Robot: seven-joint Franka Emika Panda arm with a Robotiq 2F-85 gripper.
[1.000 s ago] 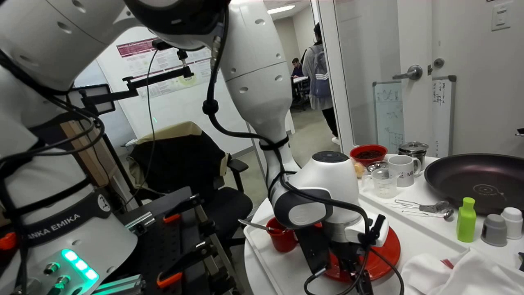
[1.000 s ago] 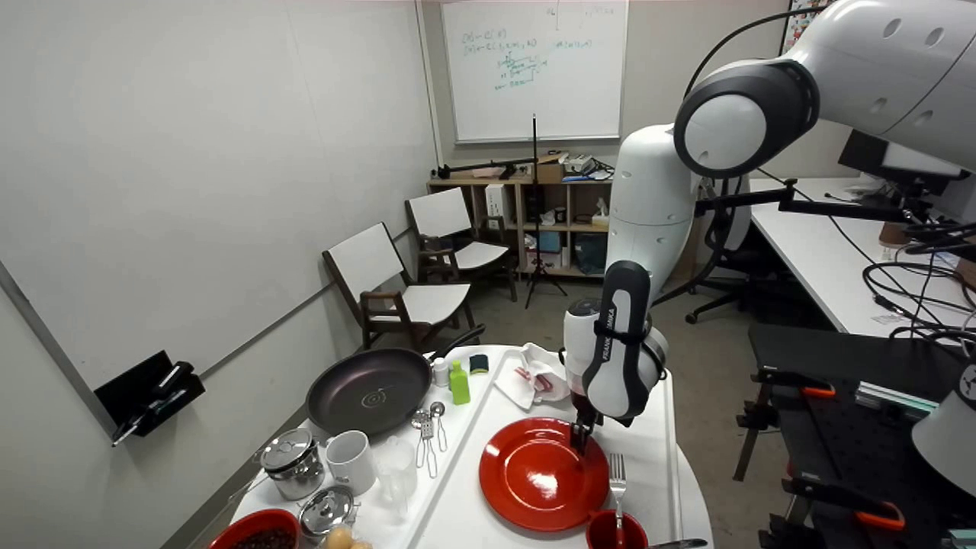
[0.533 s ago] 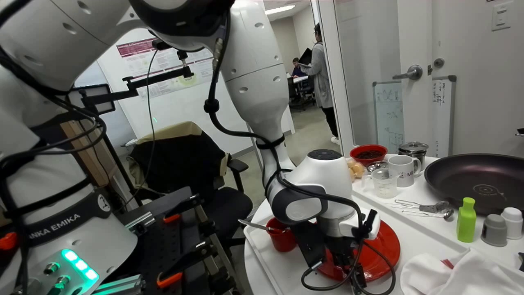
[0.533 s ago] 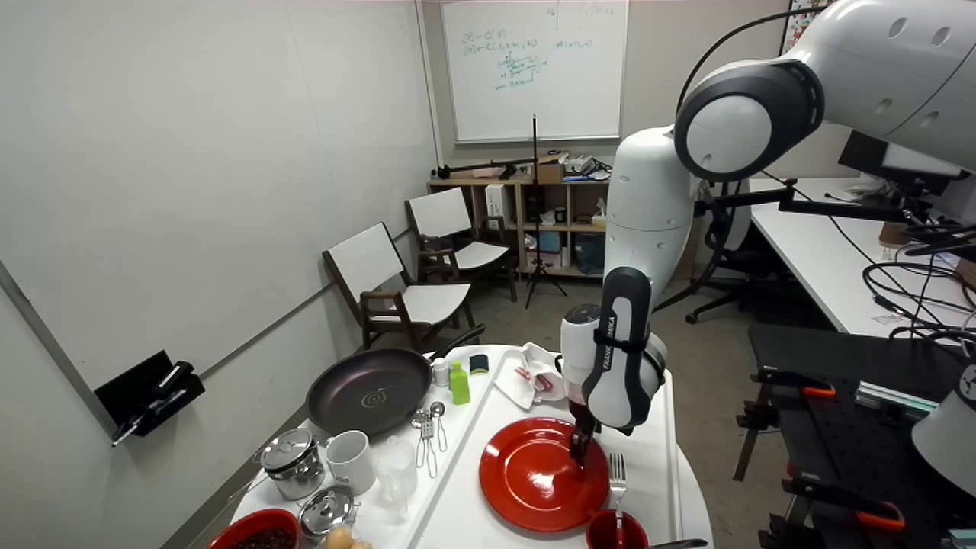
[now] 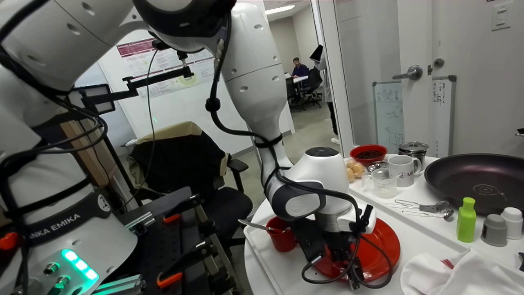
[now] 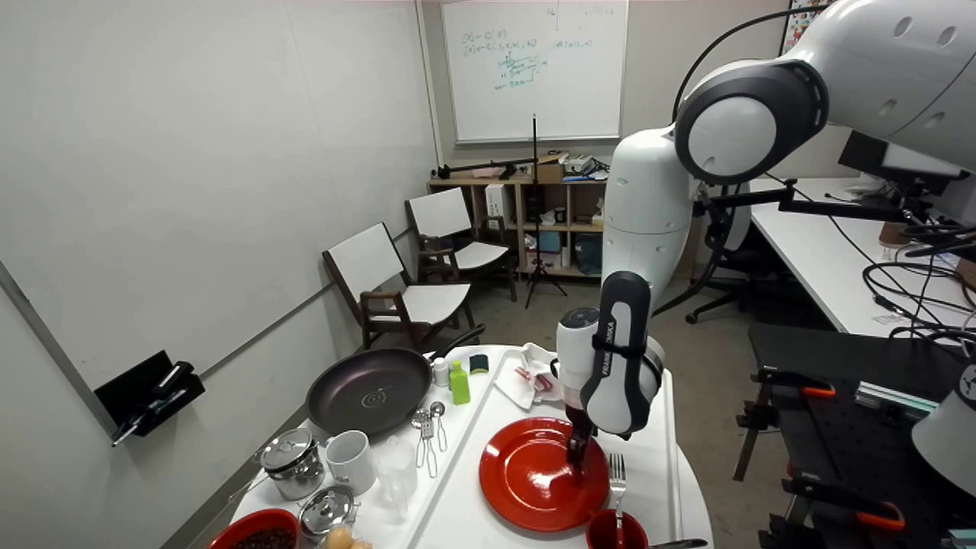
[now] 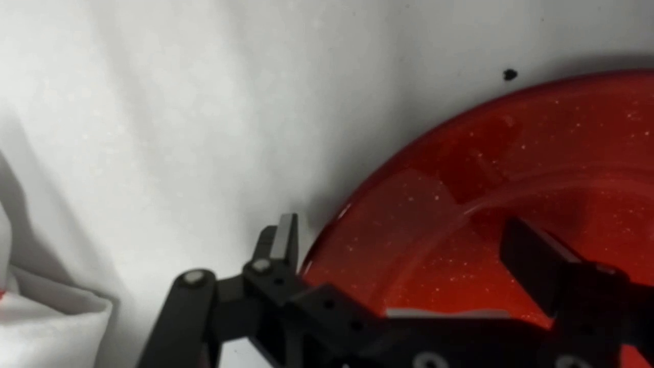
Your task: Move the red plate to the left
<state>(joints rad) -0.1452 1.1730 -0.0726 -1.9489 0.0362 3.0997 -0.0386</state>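
Note:
The large glossy red plate (image 6: pixel 526 476) lies flat on the white tray in both exterior views (image 5: pixel 387 241). In the wrist view the plate (image 7: pixel 439 260) fills the right side. My gripper (image 7: pixel 401 225) is open and empty there. One finger (image 7: pixel 289 237) stands just outside the plate's rim, over the white tray. The opposite finger is above the inside of the plate, so the rim lies between them. In an exterior view the gripper (image 6: pixel 576 455) is low over the plate's edge. Whether the fingers touch the plate cannot be told.
A red mug (image 5: pixel 282 237) holding cutlery stands beside the plate, with a fork (image 6: pixel 618 480) close to the rim. A white cloth (image 6: pixel 534 377) lies near the plate. Beyond the tray edge stand a pan (image 6: pixel 370 393), a green bottle (image 6: pixel 459 383) and a white mug (image 6: pixel 351 461).
My gripper has shifted slightly over the plate's edge. The plate has not moved. A person in the background has moved behind the door frame.

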